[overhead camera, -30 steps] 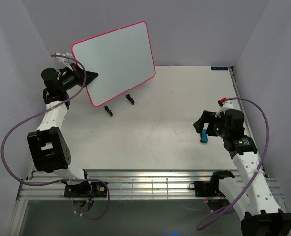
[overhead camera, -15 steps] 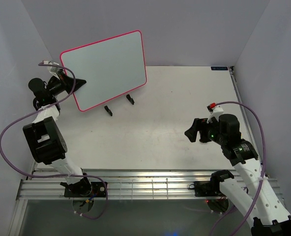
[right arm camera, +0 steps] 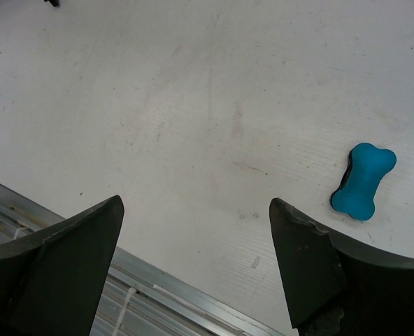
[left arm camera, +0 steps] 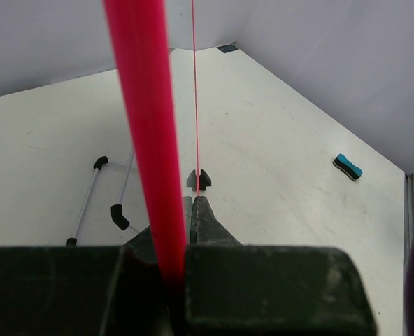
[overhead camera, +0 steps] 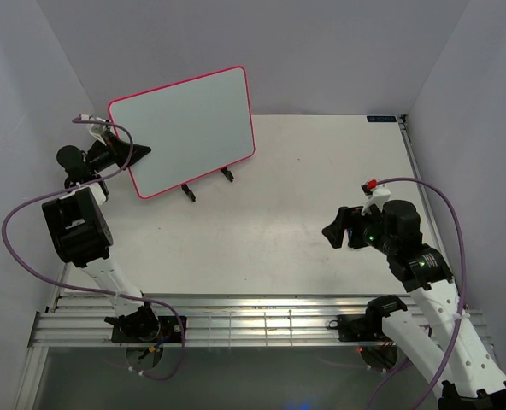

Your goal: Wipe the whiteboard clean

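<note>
The whiteboard (overhead camera: 185, 128), white with a pink frame and no writing visible, stands tilted up at the back left. My left gripper (overhead camera: 138, 152) is shut on its left edge. In the left wrist view that pink edge (left arm camera: 147, 140) runs down between the jaws of the left gripper (left arm camera: 193, 203). My right gripper (overhead camera: 338, 229) hovers open over the table's right side with nothing between its fingers. A blue bone-shaped eraser (right arm camera: 363, 180) lies on the table, right of the right gripper (right arm camera: 196, 206). The eraser (left arm camera: 347, 166) also shows small in the left wrist view.
Two black-tipped stand feet (overhead camera: 189, 193) sit on the table (overhead camera: 279, 196) below the board. A metal rail (overhead camera: 261, 325) runs along the near edge. Grey walls close in the left, back and right.
The left arm swung the board to the left. The right gripper shifted left and toward the near edge, and the eraser seen beside it earlier is now hidden in the top view.
</note>
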`<state>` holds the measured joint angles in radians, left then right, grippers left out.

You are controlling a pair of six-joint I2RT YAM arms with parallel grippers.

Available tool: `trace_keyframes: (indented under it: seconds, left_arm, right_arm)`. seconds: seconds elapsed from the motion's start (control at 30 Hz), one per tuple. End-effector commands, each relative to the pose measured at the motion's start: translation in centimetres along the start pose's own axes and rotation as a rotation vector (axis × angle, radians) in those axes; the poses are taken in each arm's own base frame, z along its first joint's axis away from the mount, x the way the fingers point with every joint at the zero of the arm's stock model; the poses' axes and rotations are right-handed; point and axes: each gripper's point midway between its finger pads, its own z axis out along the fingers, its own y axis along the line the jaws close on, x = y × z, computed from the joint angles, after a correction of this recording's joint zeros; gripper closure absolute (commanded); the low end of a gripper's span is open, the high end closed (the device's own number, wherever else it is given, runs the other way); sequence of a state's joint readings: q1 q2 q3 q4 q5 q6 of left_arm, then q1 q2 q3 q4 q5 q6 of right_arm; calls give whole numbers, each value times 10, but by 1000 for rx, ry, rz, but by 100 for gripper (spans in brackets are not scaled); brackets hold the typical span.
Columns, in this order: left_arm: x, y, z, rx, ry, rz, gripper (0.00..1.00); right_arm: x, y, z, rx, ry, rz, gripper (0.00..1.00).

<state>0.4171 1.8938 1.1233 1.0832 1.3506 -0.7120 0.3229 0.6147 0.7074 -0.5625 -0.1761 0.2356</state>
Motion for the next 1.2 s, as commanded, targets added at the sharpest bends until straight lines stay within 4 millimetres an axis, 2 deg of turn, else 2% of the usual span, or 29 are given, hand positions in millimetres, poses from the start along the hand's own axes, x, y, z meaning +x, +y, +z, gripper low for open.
trace_keyframes:
  seconds: [0.0, 0.3, 0.7, 1.03, 1.1, 1.17]
  left_arm:
    - [-41, -12, 1, 16, -75, 197, 100]
    - [-17, 1, 0, -6, -65, 177, 100]
    - [-9, 19, 2, 18, -50, 185, 100]
    - [14, 36, -5, -6, -36, 140, 100]
    - [15, 38, -10, -14, -39, 145, 98]
    - [19, 41, -14, -24, -39, 136, 90]
  right_arm:
    - [-18, 6, -10, -6, -53, -31, 10]
    - [-21, 10, -11, -27, -60, -36, 10]
    - [-19, 11, -9, -35, -58, -43, 10]
    - [-19, 16, -11, -58, -58, -53, 10]
    - [-18, 15, -10, -53, -60, -52, 10]
    - [-19, 14, -8, -53, -60, -52, 10]
